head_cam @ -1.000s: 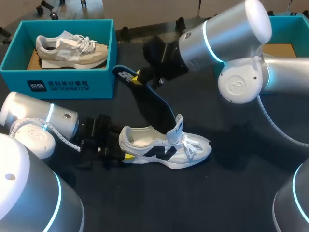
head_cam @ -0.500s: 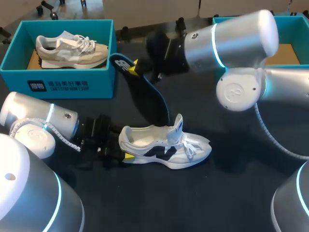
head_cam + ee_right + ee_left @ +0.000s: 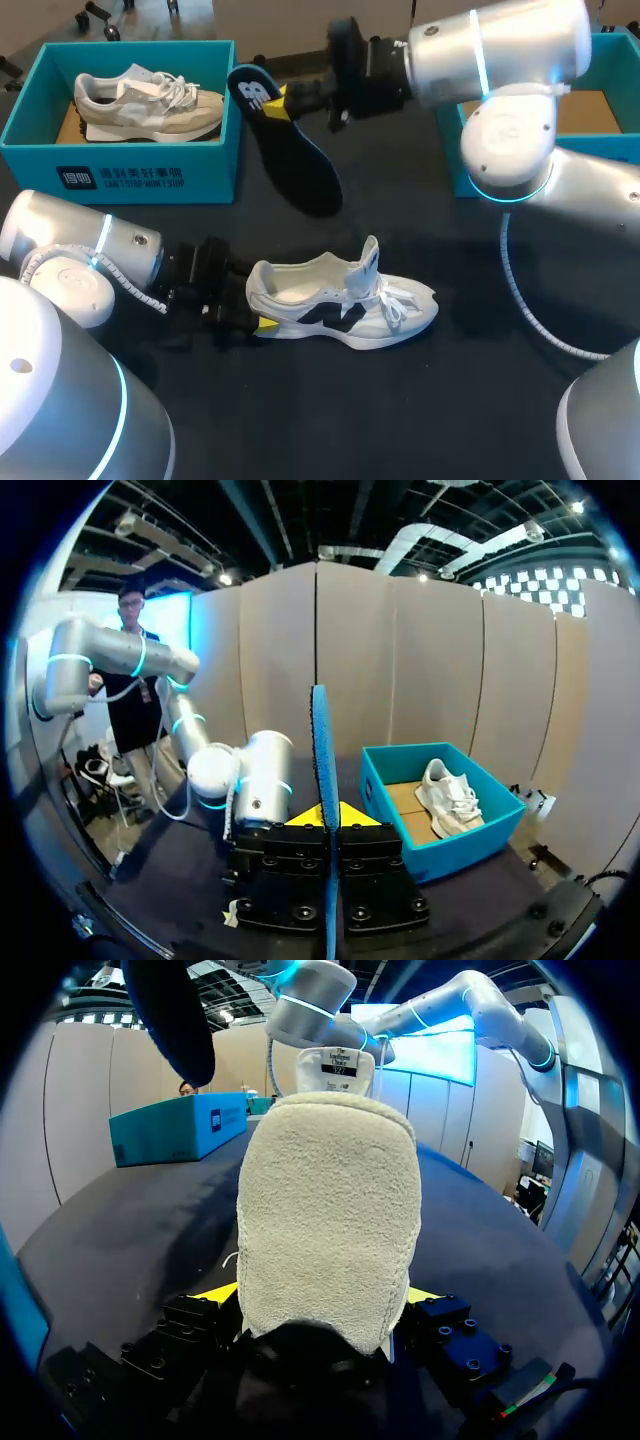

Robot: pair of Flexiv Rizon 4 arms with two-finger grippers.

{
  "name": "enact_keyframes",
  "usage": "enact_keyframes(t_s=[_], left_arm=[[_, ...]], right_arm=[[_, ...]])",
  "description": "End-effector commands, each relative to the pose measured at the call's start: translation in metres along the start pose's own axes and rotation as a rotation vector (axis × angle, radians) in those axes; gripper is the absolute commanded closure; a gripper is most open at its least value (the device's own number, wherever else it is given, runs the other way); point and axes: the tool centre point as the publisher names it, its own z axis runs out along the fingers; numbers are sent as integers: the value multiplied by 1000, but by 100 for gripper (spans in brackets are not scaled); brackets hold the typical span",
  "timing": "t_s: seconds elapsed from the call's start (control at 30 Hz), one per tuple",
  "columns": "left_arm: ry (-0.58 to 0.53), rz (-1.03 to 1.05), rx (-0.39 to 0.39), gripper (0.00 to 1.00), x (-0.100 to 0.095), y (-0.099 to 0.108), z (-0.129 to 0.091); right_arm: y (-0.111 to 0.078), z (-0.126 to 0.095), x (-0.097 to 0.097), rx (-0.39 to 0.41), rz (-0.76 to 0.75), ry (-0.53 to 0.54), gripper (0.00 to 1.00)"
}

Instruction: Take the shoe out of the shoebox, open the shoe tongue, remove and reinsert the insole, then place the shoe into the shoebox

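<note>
The right claw (image 3: 287,100) is pinched narrow on the heel end of the dark insole (image 3: 290,160). It holds the insole in the air, apart from the shoe (image 3: 345,300), with the toe end hanging down. That probably means the insole is fully out and ready to go back in. The left claw (image 3: 262,322) grips the shoe's heel from both sides, likely to steady it on the table (image 3: 480,380) with the tongue raised and the opening free. One teal shoebox (image 3: 120,165) holds a second shoe (image 3: 150,100); another shoebox (image 3: 620,65) sits behind the right arm. The first shoebox's front wall carries white print, and the insole's heel bears a pale logo.
</note>
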Motion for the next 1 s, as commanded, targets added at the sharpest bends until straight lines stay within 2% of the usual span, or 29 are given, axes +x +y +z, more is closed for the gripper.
enact_keyframes(t_s=[0.03, 0.23, 0.87, 1.0], left_arm=[[2, -1, -4, 100, -1, 1, 2], [2, -1, -4, 100, -1, 1, 2], [2, -1, -4, 100, -1, 1, 2], [2, -1, -4, 100, -1, 1, 2]], right_arm=[[-3, -9, 3, -112, 13, 54, 100], [7, -14, 6, -160, 18, 77, 100], [9, -15, 6, -157, 3, 70, 100], [21, -32, 8, -170, 80, 79, 100]])
